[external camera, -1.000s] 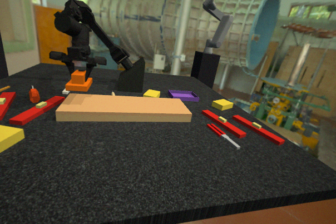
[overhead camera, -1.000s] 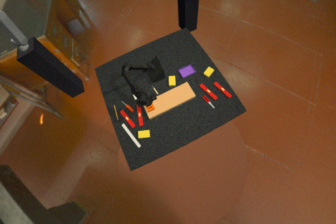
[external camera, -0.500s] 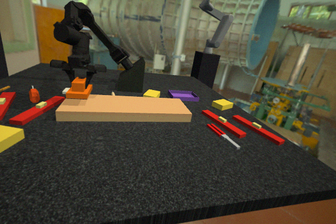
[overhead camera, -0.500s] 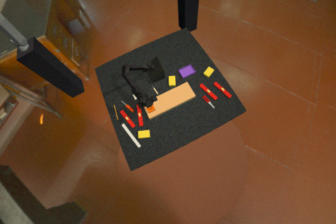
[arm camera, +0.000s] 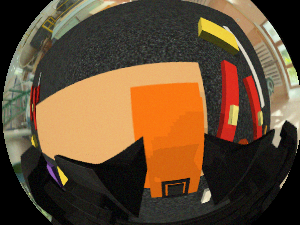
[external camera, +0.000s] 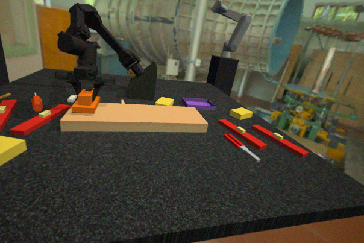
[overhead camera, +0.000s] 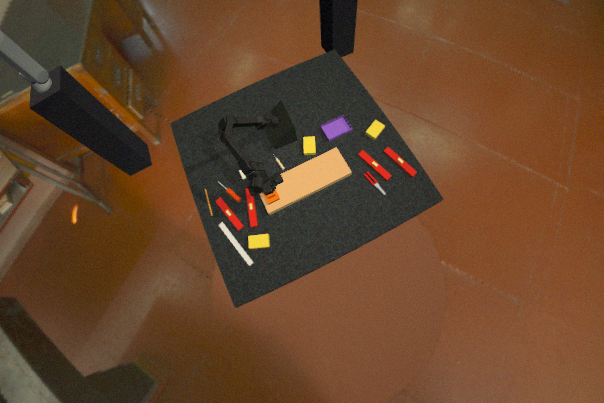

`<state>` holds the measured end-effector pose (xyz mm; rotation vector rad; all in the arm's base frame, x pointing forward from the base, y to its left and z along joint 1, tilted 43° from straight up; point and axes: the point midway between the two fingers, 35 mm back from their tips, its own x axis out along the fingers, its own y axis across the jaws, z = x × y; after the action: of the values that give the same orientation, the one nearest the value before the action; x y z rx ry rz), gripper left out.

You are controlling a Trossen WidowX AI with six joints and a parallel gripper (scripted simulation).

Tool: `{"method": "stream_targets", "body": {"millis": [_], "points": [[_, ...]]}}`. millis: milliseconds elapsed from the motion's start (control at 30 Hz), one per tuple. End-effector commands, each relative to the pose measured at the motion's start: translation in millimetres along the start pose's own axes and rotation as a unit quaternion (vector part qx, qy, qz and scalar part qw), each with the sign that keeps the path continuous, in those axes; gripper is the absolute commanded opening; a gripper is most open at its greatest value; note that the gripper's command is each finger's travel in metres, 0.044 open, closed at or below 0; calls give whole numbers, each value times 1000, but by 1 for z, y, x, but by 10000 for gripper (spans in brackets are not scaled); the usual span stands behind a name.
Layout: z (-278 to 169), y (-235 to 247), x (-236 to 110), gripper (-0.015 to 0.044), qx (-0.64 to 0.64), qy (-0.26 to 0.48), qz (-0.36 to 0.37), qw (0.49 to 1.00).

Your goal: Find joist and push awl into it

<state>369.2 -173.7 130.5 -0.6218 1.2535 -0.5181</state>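
On the floor panel's (external camera: 134,117) left end, toward nine o'clock in the exterior view, the orange stud finder (external camera: 85,102) sits with its wide base flat against the tan surface, and the pincer (external camera: 85,86) is clamped on the narrower upright block on top, one dark finger on either side. That grip from straight above probably serves the search: a flat base stays in contact with the panel while the tool slides along its length, and starting at one end lets the whole board be swept toward three o'clock. From the wrist view the orange body (arm camera: 169,136) fills the gap between the fingers, with panel stretching away beyond it. The joist search looks barely begun. Off the panel at about ten o'clock, the orange-handled awl (external camera: 37,102) lies on the bench (external camera: 181,186), untouched, near a red level (external camera: 39,119). The purple tray (external camera: 199,103) waits beyond the panel's far edge at roughly one o'clock, with nothing visible inside it.
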Motion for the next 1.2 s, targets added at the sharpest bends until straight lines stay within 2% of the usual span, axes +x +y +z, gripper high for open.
{"method": "stream_targets", "body": {"millis": [0,233,1167], "points": [[0,2,5,0,-4,-4,3,1000],[-2,3,11,0,-4,-4,3,1000],[-3,96,10,0,-4,-3,5,1000]]}}
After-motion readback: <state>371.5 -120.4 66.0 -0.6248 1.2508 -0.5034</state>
